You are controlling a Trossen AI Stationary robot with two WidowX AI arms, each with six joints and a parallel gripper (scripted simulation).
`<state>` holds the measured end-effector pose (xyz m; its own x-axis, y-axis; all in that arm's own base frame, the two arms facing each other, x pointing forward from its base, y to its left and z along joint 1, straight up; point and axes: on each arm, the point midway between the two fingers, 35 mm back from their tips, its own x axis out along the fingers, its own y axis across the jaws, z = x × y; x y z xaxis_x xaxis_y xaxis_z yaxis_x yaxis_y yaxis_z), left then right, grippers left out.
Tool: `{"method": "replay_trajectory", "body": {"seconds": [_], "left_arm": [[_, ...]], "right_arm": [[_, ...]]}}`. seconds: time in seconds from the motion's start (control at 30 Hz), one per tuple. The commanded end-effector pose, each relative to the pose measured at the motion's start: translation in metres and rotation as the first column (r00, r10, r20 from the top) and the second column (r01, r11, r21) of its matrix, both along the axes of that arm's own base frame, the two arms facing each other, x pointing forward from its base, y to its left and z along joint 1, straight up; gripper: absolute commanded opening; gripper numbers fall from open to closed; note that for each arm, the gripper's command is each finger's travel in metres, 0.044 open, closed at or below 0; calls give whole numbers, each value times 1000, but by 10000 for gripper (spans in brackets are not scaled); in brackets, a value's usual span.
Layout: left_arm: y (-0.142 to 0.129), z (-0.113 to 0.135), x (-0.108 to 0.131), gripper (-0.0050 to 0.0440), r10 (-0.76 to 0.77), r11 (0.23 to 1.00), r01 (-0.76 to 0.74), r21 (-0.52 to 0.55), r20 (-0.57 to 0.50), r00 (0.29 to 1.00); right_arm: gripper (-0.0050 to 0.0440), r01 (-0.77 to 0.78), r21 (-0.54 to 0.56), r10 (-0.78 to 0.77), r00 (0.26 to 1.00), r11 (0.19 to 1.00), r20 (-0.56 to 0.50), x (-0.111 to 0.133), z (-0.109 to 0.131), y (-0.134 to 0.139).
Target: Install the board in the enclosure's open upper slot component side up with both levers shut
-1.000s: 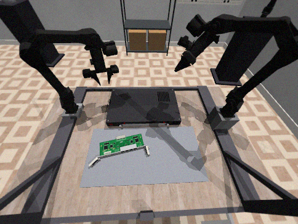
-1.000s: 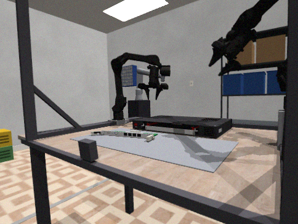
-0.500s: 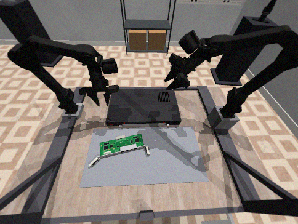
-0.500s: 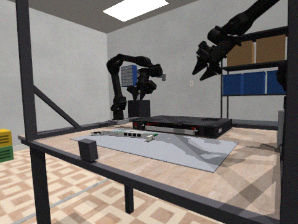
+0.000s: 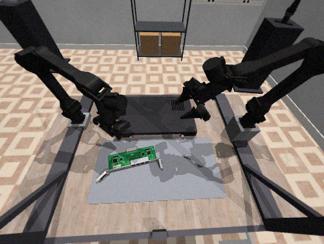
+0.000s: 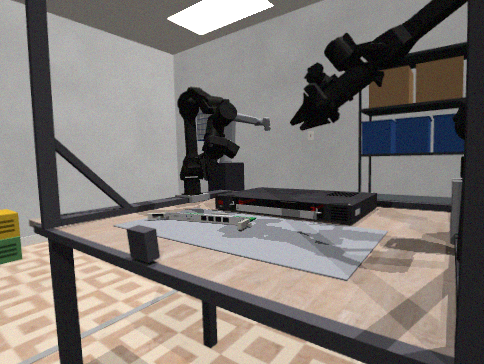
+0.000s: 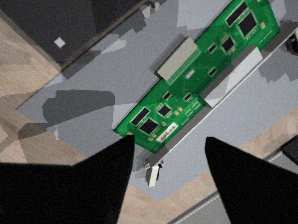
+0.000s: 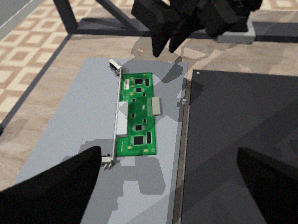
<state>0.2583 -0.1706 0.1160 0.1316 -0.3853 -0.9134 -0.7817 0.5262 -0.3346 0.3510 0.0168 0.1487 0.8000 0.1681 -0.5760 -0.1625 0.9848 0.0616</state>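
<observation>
The green board (image 5: 132,157) lies component side up on the grey mat (image 5: 167,181), in front of the black enclosure (image 5: 157,115). Its metal panel faces away from the enclosure, with a lever at each end (image 5: 102,175) (image 5: 160,163). My left gripper (image 5: 117,131) hangs low by the enclosure's front left corner, above the board's end. In the left wrist view its fingers stand apart and empty over the board (image 7: 200,80). My right gripper (image 5: 192,104) is open and empty, high above the enclosure's right part. The right wrist view shows the board (image 8: 137,115) and the enclosure (image 8: 240,140).
Dark frame rails run along the bench's edges, with a small block (image 5: 159,234) on the front rail. The arm bases stand at the left (image 5: 78,118) and right (image 5: 239,129) of the enclosure. A shelf with boxes (image 5: 160,40) stands behind the bench.
</observation>
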Motion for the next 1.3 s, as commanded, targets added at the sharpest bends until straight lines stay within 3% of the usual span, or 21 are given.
{"method": "replay_trajectory", "body": {"seconds": [0.0,0.13,0.33,0.43,0.63,0.97,1.17,1.27], "left_arm": [[-36,-5,20,223,-128,988,114,101,148,981],[-50,-10,25,223,-188,975,159,153,196,962],[-86,-25,38,223,-378,898,276,342,278,883],[-99,-35,41,223,-487,821,330,466,267,832],[-106,-45,43,223,-604,697,383,606,209,769],[-108,-52,47,223,-646,639,399,657,178,742],[-99,-85,56,200,-644,633,407,659,156,749],[-99,-89,58,195,-644,633,407,658,156,749]], "right_arm": [[400,-28,-24,30,994,999,107,-1,5,30],[400,-43,-27,46,990,999,135,-4,5,41],[400,-67,-29,72,981,997,178,-9,5,57],[400,-71,-30,75,981,997,177,-9,3,60],[400,-73,-33,78,981,997,180,-9,3,60],[400,-74,-31,78,979,997,186,-7,7,60],[400,-74,-31,78,979,997,186,-7,7,60],[400,-74,-31,78,979,997,186,-7,7,60]]}}
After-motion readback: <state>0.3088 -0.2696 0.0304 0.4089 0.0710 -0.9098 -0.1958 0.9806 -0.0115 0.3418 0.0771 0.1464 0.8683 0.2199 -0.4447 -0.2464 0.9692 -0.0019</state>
